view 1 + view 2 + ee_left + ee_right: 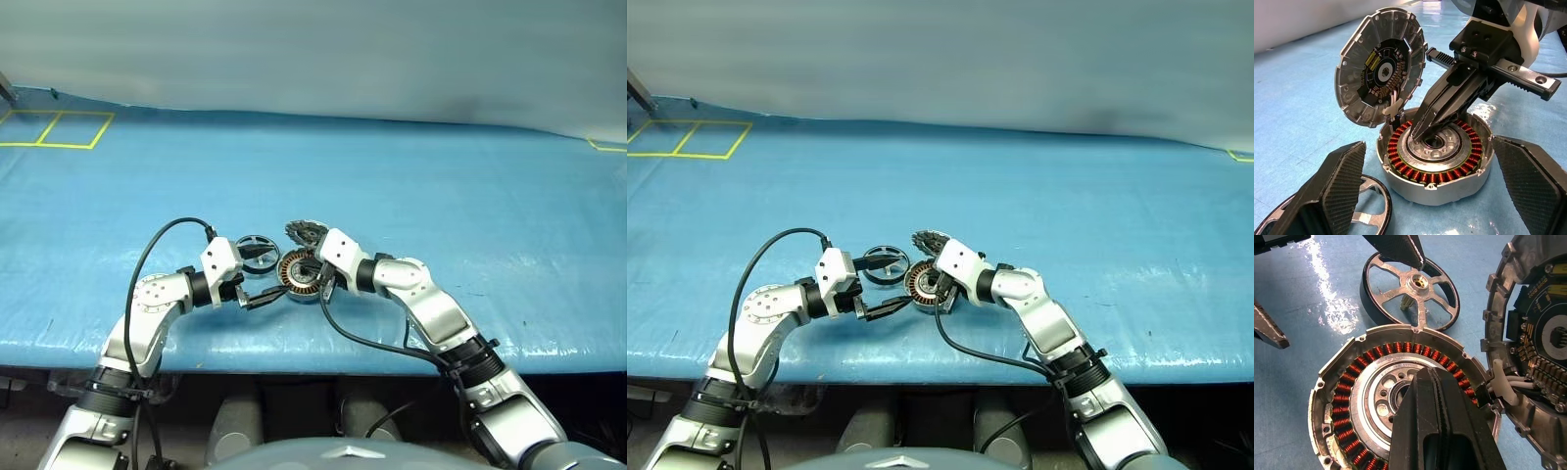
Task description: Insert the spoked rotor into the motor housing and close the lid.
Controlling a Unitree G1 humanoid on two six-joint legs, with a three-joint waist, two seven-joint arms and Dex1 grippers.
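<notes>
The motor housing [1436, 161] sits open on the blue mat, its copper windings ringing a silver hub. Behind it the lid [1380, 72] stands tilted up on edge, its circuit-board side showing and white wires running down to the housing's rim. The spoked rotor [1409, 296] lies flat on the mat beside the housing, on the left-arm side. My right gripper [1422, 377] is shut with nothing in it, its tips down on the hub. My left gripper [263, 277] stands wide open just left of the housing, one finger over the rotor, holding nothing.
The blue mat [441, 196] covers the table and spreads wide beyond the parts. Yellow tape lines [59, 129] mark the far left corner. The table's front edge [323, 370] runs close below both arms. A black cable [147, 255] loops off each wrist.
</notes>
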